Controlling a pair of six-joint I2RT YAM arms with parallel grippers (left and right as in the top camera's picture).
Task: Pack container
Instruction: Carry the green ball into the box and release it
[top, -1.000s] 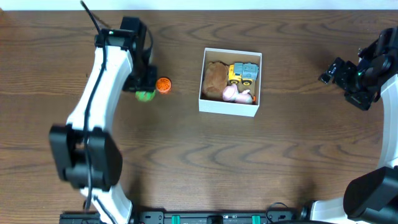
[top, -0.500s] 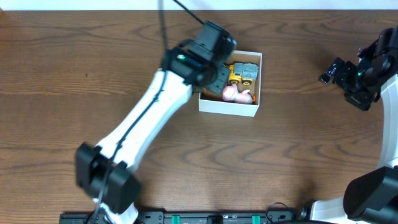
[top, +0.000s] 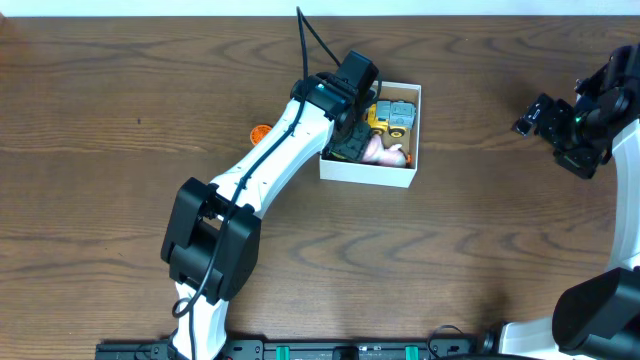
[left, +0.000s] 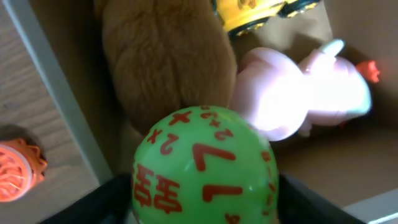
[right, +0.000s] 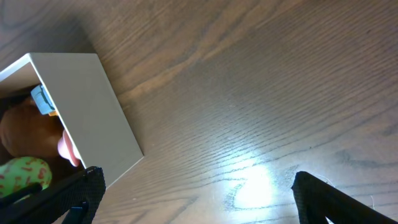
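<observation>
The container (top: 368, 172) is a square white box with a tan floor, at the table's middle back. It holds a brown plush toy (left: 165, 56), a yellow toy truck (top: 390, 115) and a pink toy (left: 298, 93). My left gripper (top: 350, 138) hangs over the box's left part, opening around a green ball with red numbers (left: 202, 168). The ball also shows in the right wrist view (right: 22, 175). My right gripper (right: 196, 186) is open and empty above bare wood, far right of the container (right: 87, 112).
An orange ridged toy (top: 258, 133) lies on the table left of the container; it also shows in the left wrist view (left: 18, 171). The brown wooden table (top: 450, 260) spreads around the box.
My left arm carried the green ball from beside the orange toy rightward to over the container. The orange toy stayed on the table. The right arm has not moved.
</observation>
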